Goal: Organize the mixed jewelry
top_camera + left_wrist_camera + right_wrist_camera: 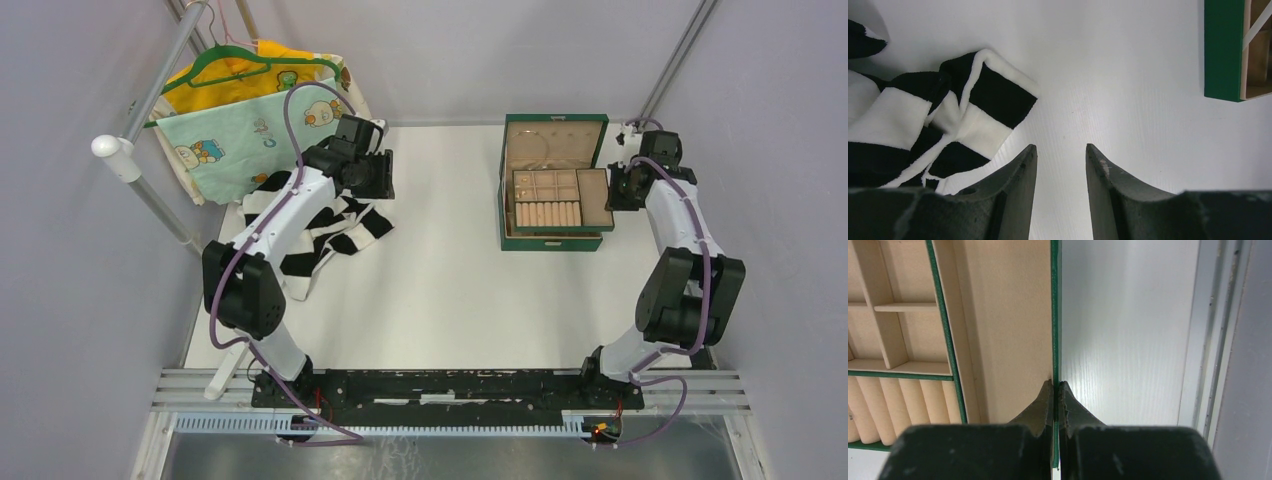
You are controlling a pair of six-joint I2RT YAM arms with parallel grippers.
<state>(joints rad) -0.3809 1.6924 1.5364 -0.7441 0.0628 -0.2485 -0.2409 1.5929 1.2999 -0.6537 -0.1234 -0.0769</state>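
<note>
Right gripper [1056, 386] is clenched on the tray rim [1054, 315]. Left gripper [1060, 150] is half-open and empty, over the table [1128, 75] near the cloth [983, 95]. Hoop [537, 148] lies in the lid [578, 140]. Risk: the thin rim slips or the tray tilts when pulled, spilling jewelry.

Thin silvery wire hoop [538, 149] lies flat in the rear tan section of the open green box [503, 190]. Tiny gold-tan pieces [527, 181] sit in the small front compartments, too small to make out in detail.
</note>
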